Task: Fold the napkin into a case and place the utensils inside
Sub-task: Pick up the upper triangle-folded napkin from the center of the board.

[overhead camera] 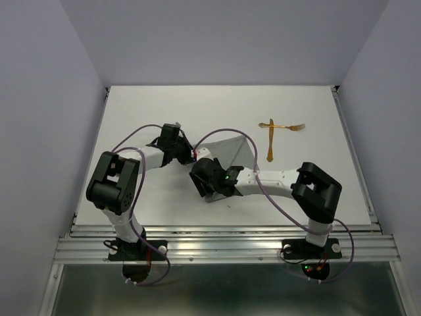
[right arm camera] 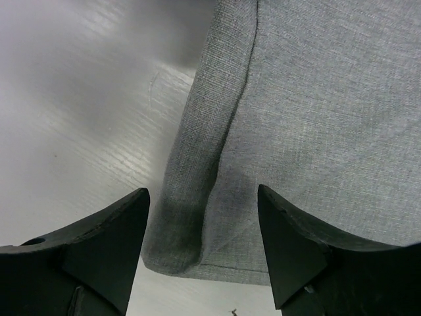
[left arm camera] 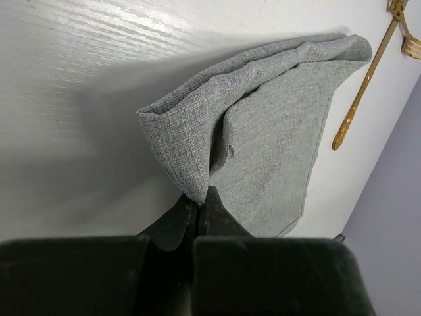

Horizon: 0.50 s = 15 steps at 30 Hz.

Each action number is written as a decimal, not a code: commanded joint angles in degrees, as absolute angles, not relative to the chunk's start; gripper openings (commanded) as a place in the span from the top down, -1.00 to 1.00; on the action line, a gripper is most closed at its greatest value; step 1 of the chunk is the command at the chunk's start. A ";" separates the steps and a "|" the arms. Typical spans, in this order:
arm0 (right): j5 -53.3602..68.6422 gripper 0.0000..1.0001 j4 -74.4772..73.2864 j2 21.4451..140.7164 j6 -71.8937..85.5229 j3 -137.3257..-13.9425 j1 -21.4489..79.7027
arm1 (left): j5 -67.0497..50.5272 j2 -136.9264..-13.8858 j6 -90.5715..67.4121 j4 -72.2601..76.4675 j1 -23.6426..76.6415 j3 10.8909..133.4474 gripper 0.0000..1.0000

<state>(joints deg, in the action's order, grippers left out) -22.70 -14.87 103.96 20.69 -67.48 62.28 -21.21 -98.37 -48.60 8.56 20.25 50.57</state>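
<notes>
- Mid-table, between the two arms, lies the napkin [overhead camera: 235,150]: plain grey woven cloth, partly doubled over, showing from above as a rough kite shape with its point towards the arm bases.
- Left wrist view: one corner of the napkin [left arm camera: 263,131] is pulled up off the table [left arm camera: 79,79], making a soft rolled fold along the top edge. The rest lies flat beneath it.
- Left end effector [left arm camera: 200,210] is clenched, grasping that raised corner of the napkin between its dark fingers.
- Right end effector [right arm camera: 204,197] is released, jaws spread wide. It hovers over the napkin's [right arm camera: 316,99] near hemmed edge, and neither finger clearly touches the cloth.
- From above, the right arm's wrist covers the napkin's near part, so that end is hard to read there.
- Over to the far right of the napkin, a golden fork [overhead camera: 289,126] lies crosswise, tines pointing right.
- Crossing it, a second golden utensil [overhead camera: 270,141] runs towards the arms. Its handle end sits near the napkin's right corner, not touching.
</notes>
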 commanded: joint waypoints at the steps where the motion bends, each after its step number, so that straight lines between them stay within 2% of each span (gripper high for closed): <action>1: -27.49 -0.43 -18.10 107.65 25.13 -72.15 64.15 | -20.65 -96.50 -48.87 8.26 20.65 49.92 1.00; 9: -42.69 -0.47 -22.93 113.63 27.24 -76.46 67.05 | -20.30 -96.77 -49.13 8.26 20.83 49.66 1.00; 11: -49.80 -0.45 -25.47 115.83 27.86 -78.56 68.37 | -20.21 -96.51 -49.39 8.26 20.83 49.75 1.00; 15: -53.43 -0.40 -26.45 117.33 27.95 -79.54 69.52 | -20.04 -96.50 -49.57 8.26 20.83 49.83 1.00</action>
